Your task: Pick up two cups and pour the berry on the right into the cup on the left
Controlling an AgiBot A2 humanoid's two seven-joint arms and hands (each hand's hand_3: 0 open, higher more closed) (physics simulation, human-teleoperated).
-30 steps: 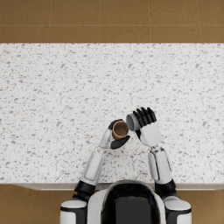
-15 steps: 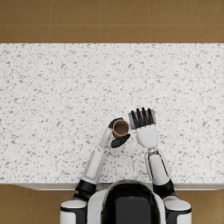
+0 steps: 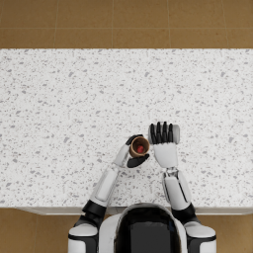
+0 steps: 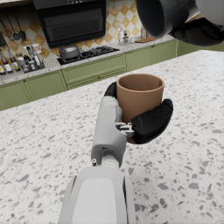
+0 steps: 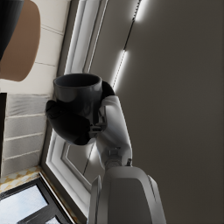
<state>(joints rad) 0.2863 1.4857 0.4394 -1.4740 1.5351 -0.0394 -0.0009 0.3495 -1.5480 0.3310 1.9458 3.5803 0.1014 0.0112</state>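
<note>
In the head view my left hand [image 3: 137, 160] grips a brown cup [image 3: 132, 146] upright over the table's near middle, and a red berry [image 3: 140, 148] lies inside it. The left wrist view shows the same brown cup [image 4: 140, 96] wrapped by the left hand [image 4: 148, 124]. Right beside it my right hand [image 3: 164, 143] holds a dark grey cup [image 3: 176, 133], mostly hidden under the fingers. From the left wrist the grey cup [image 4: 162, 17] hangs tipped on its side above the brown one. The right wrist view shows the right hand [image 5: 72, 124] around the grey cup [image 5: 78, 98], no berry visible in it.
A white speckled table [image 3: 59, 108] stretches wide to both sides and far ahead of the hands. Brown floor [image 3: 123, 22] lies beyond its far edge. Green kitchen cabinets [image 4: 87, 72] and a stove stand in the background of the left wrist view.
My right hand has turned from leaning toward the brown cup to pointing straight away across the table. A red berry now shows inside the brown cup. The left hand has shifted slightly to the right with the brown cup.
</note>
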